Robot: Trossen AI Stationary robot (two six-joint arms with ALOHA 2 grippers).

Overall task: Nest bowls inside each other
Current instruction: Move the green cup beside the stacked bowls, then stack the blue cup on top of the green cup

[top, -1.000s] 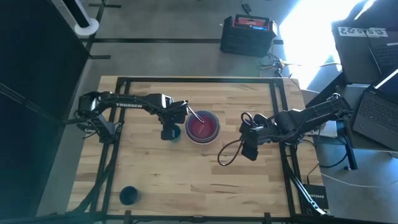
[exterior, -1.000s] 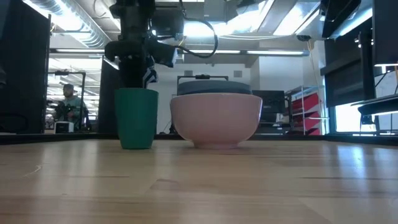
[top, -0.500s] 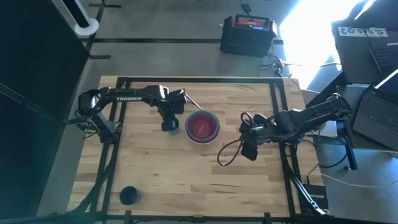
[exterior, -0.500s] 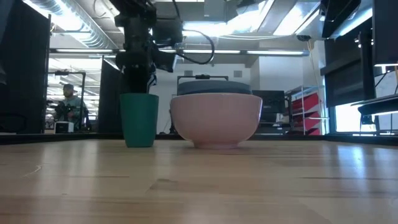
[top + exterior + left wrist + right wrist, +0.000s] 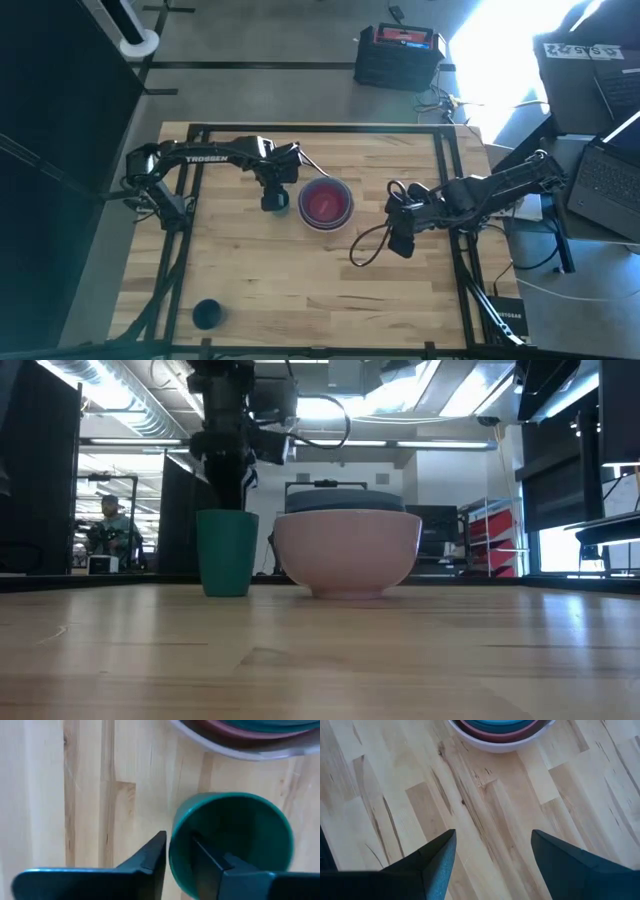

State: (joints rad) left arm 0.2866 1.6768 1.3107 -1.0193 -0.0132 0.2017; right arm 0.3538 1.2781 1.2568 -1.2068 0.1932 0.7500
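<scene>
A small dark teal bowl (image 5: 227, 553), tall like a cup, stands on its base on the table just left of the stack. The stack's outer bowl is pale pink (image 5: 348, 555), with a grey-blue rim (image 5: 345, 503) above it and a red bowl (image 5: 325, 203) showing inside. My left gripper (image 5: 178, 839) points down over the teal bowl (image 5: 235, 830). It is open, one finger outside the wall and one inside, with narrow gaps showing. A second dark teal bowl (image 5: 207, 314) sits at the near left. My right gripper (image 5: 400, 245) hangs open to the right of the stack.
Black frame rails (image 5: 190, 200) run along the table's edges. A dark cable (image 5: 365, 250) loops in the air beside my right gripper. A black case (image 5: 398, 55) sits beyond the far edge, and a laptop (image 5: 605, 180) lies off the right side. Bare wood lies toward the near edge.
My left gripper has moved a little toward the table's far edge, and the small teal bowl has slid that way with it, staying upright on the table beside the stack. My right arm has kept still.
</scene>
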